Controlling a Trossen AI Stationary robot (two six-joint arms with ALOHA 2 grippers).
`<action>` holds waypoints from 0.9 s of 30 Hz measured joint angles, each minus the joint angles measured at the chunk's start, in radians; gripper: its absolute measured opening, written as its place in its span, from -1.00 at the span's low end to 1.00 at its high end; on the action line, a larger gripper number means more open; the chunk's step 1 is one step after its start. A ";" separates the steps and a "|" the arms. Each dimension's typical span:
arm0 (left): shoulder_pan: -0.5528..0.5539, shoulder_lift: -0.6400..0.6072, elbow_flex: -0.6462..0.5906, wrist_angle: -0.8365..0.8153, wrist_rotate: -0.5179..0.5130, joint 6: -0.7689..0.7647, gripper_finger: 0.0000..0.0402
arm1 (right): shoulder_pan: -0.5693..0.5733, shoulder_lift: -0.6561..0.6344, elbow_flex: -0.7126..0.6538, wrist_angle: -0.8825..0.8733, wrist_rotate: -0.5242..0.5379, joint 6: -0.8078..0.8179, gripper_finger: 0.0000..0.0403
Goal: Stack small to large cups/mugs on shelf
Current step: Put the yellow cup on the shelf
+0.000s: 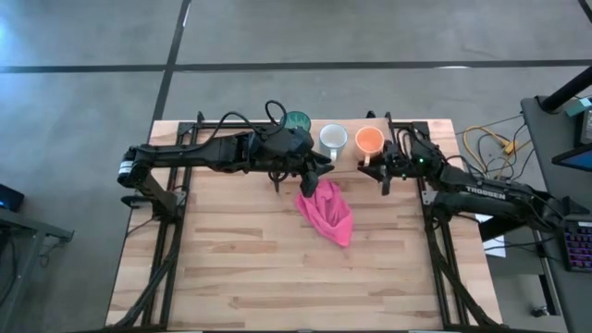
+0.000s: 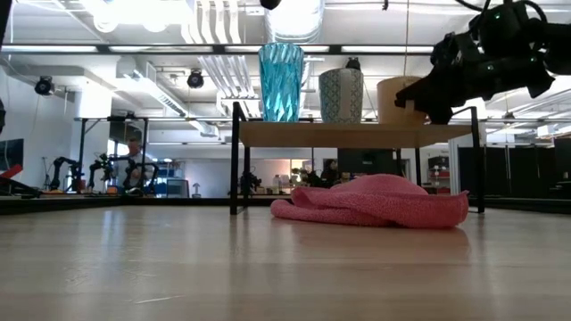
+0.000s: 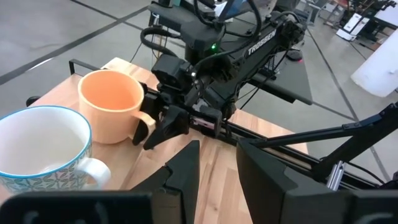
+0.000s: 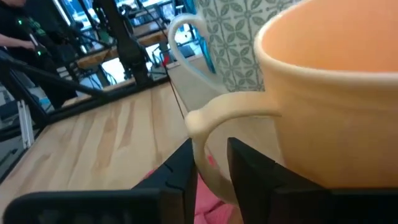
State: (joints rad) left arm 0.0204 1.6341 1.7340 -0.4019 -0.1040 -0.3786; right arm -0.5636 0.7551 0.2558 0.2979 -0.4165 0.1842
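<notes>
Orange mug (image 1: 369,140) on the shelf (image 2: 357,135), last of a row: teal tumbler (image 1: 297,122), white mug (image 1: 332,138), then orange. All three upright, side by side, none nested. Orange mug's handle (image 4: 214,134) juts off toward the right hand (image 1: 376,170); right wrist view shows the handle's loop running down between the two fingers, fingers narrow about it. Left hand (image 1: 308,172) sits just before the shelf by the white mug, fingers narrow, nothing between them. Pink cloth (image 1: 326,212) crumpled on the tabletop (image 1: 231,268) in front of the shelf.
</notes>
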 joint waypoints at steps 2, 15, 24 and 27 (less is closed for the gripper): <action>0.000 0.000 0.000 0.000 0.001 0.000 -0.54 | 0.000 -0.010 0.003 -0.031 -0.001 -0.001 -0.61; 0.000 0.000 0.000 0.000 0.005 -0.002 -0.54 | 0.000 -0.119 0.001 -0.067 -0.001 -0.007 -0.58; 0.000 0.000 0.000 0.000 0.005 -0.003 -0.54 | 0.000 -0.147 0.002 -0.133 -0.006 -0.012 -0.58; 0.000 0.000 0.000 0.000 0.005 -0.003 -0.54 | 0.000 -0.153 0.002 -0.134 -0.005 -0.008 -0.59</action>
State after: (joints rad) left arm 0.0204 1.6337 1.7340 -0.4019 -0.0990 -0.3813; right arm -0.5632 0.6018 0.2573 0.1642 -0.4217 0.1761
